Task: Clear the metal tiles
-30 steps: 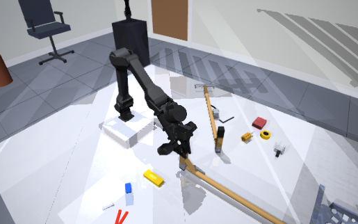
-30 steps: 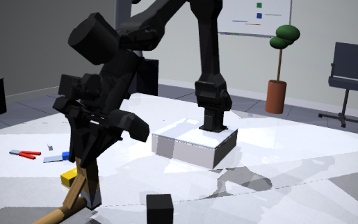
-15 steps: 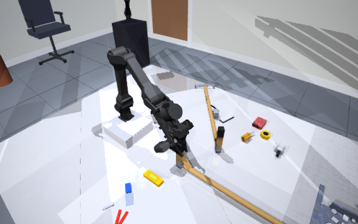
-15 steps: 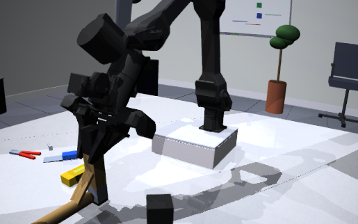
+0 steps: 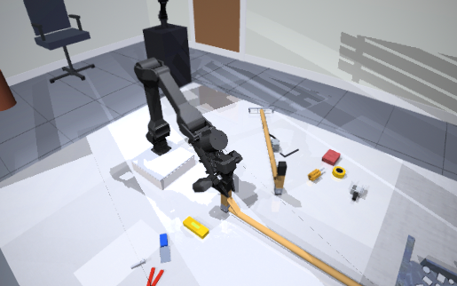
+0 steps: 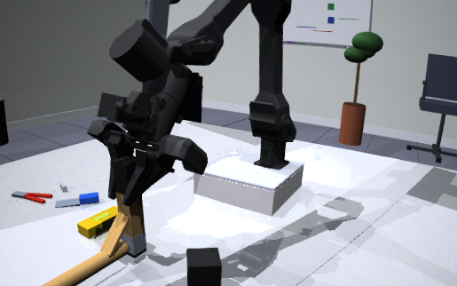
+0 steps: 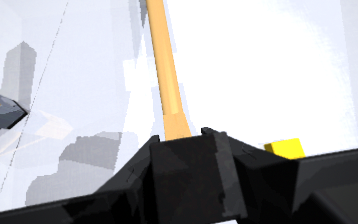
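Presently the table carries the whole setup, the black arm reaching out over it. The long scraper has its upright grip at the gripper; its long axis runs away from there toward the lower right of the top view, the plate's side, and its working end is out of frame. Appearance: round tan shaft, a slanted wooden brace, a squared wooden post with dark top and grey foot. Whether that foot touches the table, cannot tell. A second wooden-shafted tool lies apart, not in use. The steel bench plate, blue-grey, shows only in part at the top view's lower right corner. The gripper is partly open, clamped on the scraper's post. Smallest, several pale tiles appear on the plate, so clearing seems unfinished. Judgement: next stroke needs the shaft kept aligned with the plate; a twist in the grip could swing the far end wide.
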Available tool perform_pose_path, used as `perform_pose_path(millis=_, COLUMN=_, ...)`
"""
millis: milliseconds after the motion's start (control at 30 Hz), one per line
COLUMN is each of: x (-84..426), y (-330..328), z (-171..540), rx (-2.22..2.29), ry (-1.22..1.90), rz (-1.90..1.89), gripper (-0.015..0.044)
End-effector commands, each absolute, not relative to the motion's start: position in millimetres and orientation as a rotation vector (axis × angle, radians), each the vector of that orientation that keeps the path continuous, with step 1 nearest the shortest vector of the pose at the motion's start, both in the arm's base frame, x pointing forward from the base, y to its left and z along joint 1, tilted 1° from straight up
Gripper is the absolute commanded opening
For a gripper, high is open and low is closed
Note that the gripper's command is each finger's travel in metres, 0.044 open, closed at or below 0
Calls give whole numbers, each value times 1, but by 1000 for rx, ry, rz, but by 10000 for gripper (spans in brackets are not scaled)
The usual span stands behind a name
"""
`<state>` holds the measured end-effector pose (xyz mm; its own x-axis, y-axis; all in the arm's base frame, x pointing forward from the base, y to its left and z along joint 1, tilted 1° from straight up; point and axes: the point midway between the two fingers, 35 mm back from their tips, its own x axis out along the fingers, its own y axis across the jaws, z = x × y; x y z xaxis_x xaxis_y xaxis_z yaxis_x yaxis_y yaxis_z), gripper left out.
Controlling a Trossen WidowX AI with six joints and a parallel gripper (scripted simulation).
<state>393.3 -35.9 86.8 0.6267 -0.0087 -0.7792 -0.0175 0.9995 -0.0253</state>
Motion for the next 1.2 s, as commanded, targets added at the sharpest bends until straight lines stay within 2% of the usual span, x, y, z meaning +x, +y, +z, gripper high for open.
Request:
perform_pose_path(millis=0, x=388, y=-35, z=89, rx=-34, ry=881, rz=10, gripper=0)
perform_pose_path(millis=1167, x=347, y=-32, z=80, rx=-33, ry=881, rz=9, gripper=0)
